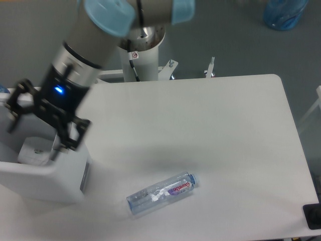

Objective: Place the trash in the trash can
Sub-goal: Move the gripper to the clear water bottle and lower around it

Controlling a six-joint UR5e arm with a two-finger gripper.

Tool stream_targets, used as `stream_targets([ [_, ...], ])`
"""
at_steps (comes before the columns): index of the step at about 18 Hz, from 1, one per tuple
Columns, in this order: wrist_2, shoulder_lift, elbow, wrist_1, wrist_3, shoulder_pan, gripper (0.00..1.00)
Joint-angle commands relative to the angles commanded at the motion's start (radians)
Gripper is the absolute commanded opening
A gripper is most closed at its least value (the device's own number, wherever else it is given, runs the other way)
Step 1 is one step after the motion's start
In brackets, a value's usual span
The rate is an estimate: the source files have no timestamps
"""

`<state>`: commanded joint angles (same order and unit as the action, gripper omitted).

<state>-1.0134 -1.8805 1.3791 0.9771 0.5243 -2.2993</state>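
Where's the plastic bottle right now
The plastic bottle lies on its side on the white table, near the front edge and a little left of centre, just right of the trash can and apart from it.

So there's one clear plastic bottle (161, 193), one white trash can (42, 178), one white piece of trash inside it, one table (210, 130), one gripper (40, 131).
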Motion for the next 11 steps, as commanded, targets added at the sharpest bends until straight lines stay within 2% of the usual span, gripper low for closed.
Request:
stream_targets([
  [3, -0.123, -0.043, -0.014, -0.012, 0.077, -0.029, 1.0],
  [5, -0.134, -0.064, -0.011, -0.046, 0.127, -0.054, 1.0],
  [7, -0.132, -0.097, -0.017, -0.052, 0.137, -0.077, 1.0],
  [11, -0.139, -0.166, -0.006, -0.06, 0.18, -0.077, 1.0],
])
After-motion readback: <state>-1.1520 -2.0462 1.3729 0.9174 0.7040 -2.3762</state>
